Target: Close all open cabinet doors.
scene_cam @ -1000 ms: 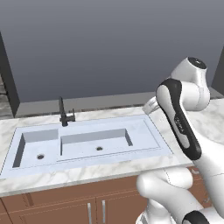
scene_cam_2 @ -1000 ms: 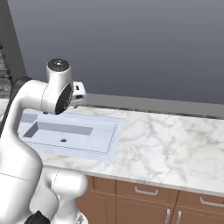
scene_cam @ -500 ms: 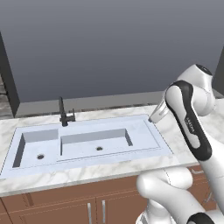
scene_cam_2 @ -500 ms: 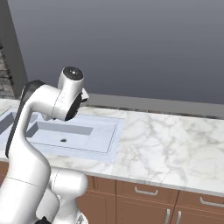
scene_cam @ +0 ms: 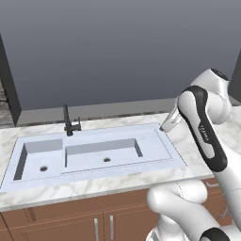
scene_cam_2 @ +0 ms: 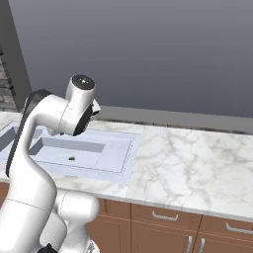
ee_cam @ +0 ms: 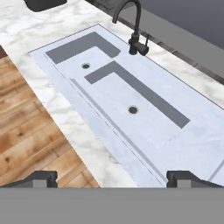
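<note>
Left base view: cabinet doors [scene_cam: 103,226] below double sink [scene_cam: 89,153] look shut, flush under marble worktop [scene_cam: 94,186].
Right base view: more fronts [scene_cam_2: 192,242] shut; no open door seen.
Hand view: pincer [ee_cam: 111,179] wide, empty, above sink near black faucet [ee_cam: 135,30].
Open doors, if any, yet to find.

arm: has moved only slightly, still at the sink's right end
wrist: now turned so the hand looks down over the sink's right end
</note>
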